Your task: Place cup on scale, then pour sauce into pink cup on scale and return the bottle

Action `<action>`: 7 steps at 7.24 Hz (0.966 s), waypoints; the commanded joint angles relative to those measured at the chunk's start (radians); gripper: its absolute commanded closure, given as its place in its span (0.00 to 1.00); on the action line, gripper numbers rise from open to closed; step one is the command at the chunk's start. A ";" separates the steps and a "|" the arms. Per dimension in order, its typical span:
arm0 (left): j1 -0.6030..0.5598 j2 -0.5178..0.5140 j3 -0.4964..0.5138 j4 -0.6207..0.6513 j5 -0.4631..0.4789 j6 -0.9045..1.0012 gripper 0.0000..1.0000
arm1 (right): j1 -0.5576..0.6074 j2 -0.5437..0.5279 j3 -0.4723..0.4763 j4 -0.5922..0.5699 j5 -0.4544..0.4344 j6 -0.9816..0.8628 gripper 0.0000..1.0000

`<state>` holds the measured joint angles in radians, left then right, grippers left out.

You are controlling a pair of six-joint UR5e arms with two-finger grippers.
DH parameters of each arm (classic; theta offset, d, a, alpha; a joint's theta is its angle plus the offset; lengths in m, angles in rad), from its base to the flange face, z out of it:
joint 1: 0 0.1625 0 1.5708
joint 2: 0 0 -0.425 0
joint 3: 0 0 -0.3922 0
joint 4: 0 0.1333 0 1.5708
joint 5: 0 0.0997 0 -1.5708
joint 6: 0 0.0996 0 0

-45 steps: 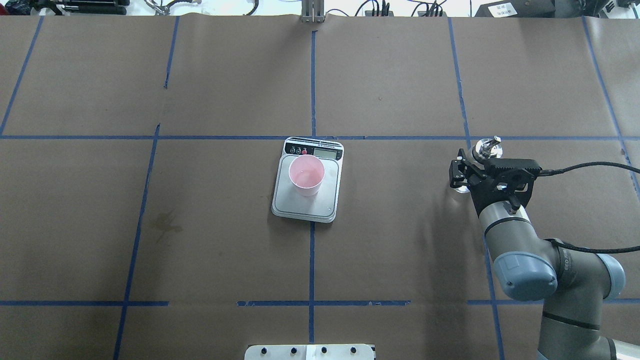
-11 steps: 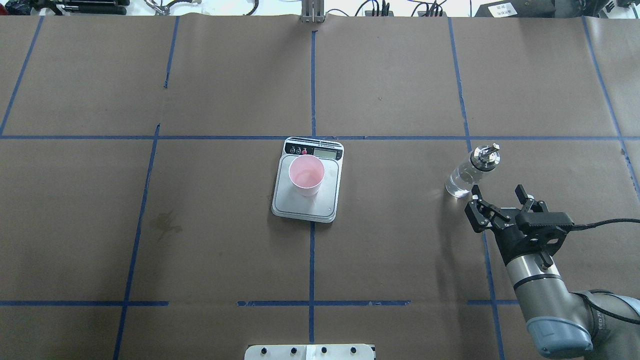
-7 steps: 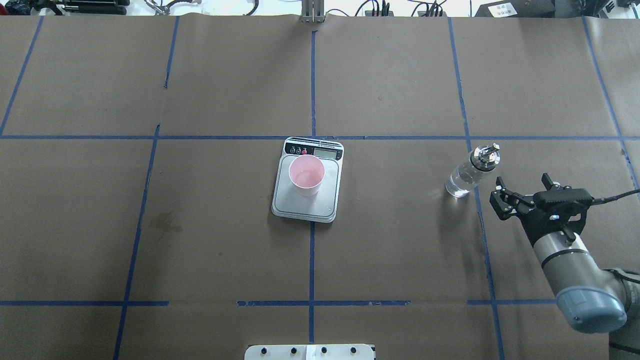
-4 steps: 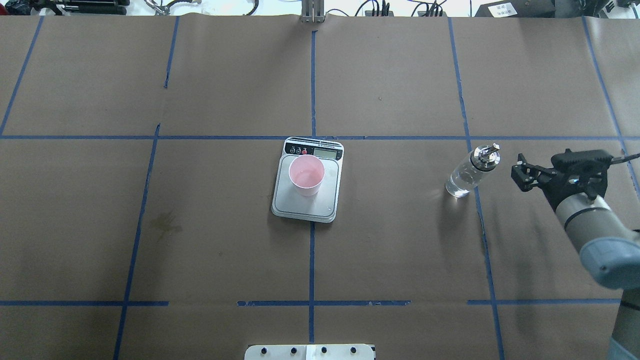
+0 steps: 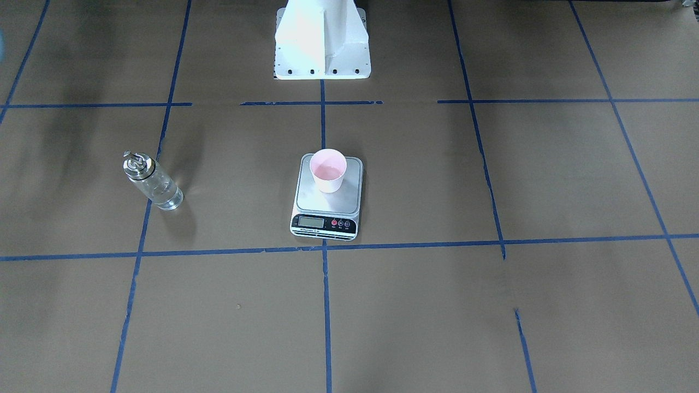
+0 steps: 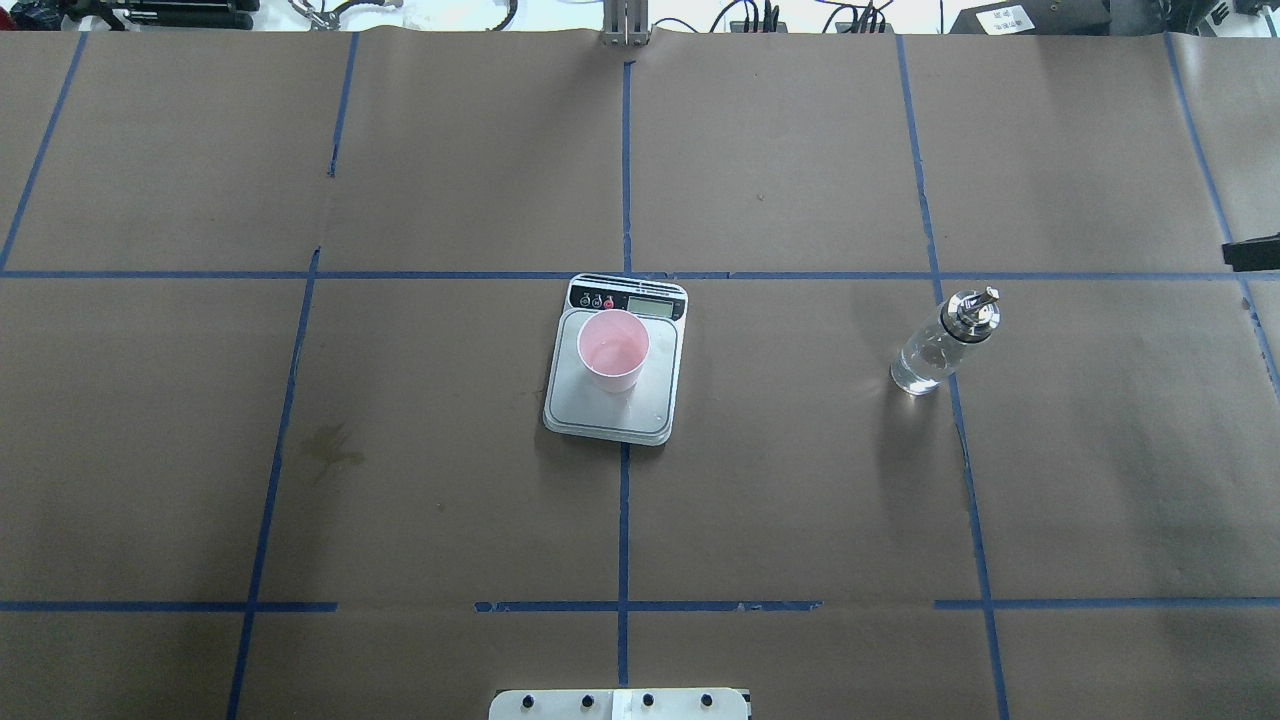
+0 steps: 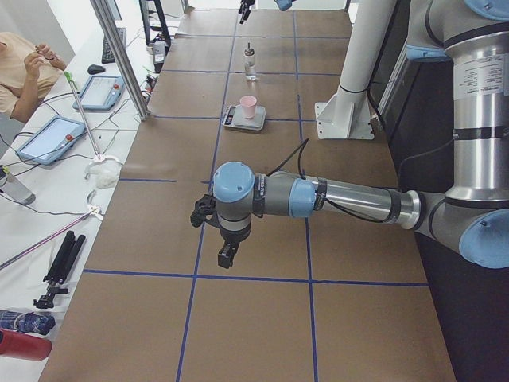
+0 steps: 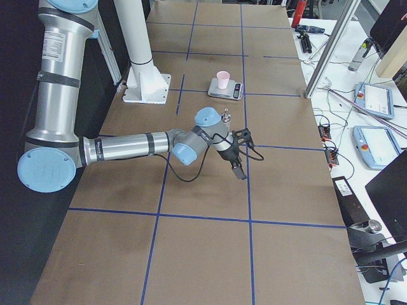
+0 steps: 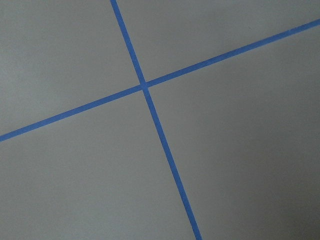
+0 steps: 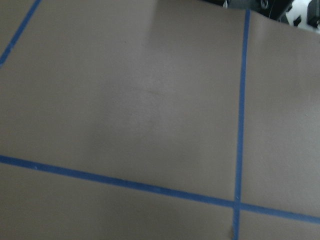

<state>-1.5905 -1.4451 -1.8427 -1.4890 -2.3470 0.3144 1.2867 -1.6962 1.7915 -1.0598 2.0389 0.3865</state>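
Cup [image 6: 613, 350] sits on scale [image 6: 608, 416]; bottle [image 6: 928, 352] holds clear sauce [image 6: 914, 372].

overall: honestly nothing here can actually be read
scale [image 5: 327, 203] LCD [image 5: 310, 221]: greyish window, no digits I can make out
front strip [image 5: 353, 225] of the scale: tiny white print by the red buttons [image 5: 334, 222], way too small to read
right arm [image 8: 51, 108] sticker [image 8: 56, 46]: white label with dark lettering, just a blur
black box [image 6: 1040, 20] label [image 6: 1003, 17]: white tag at the far edge of the desk [image 6: 800, 500], illegible
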 commanded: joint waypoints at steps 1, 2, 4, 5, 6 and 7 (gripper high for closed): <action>0.001 0.005 0.008 -0.002 0.000 0.000 0.00 | 0.247 0.082 -0.009 -0.489 0.198 -0.504 0.00; 0.001 0.005 0.011 -0.002 -0.001 0.002 0.00 | 0.268 0.060 -0.012 -0.599 0.204 -0.538 0.00; 0.001 0.014 0.013 -0.004 0.000 0.003 0.00 | 0.288 -0.006 -0.015 -0.597 0.227 -0.535 0.00; 0.001 0.014 0.011 -0.005 0.000 0.003 0.00 | 0.289 -0.011 -0.023 -0.598 0.236 -0.534 0.00; 0.001 0.015 0.013 -0.004 0.002 0.003 0.00 | 0.289 -0.010 -0.033 -0.597 0.303 -0.535 0.00; 0.001 0.017 0.016 -0.001 0.003 0.003 0.00 | 0.289 -0.010 -0.038 -0.597 0.382 -0.541 0.00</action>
<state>-1.5892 -1.4300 -1.8295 -1.4922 -2.3457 0.3175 1.5743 -1.7044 1.7616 -1.6562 2.3353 -0.1494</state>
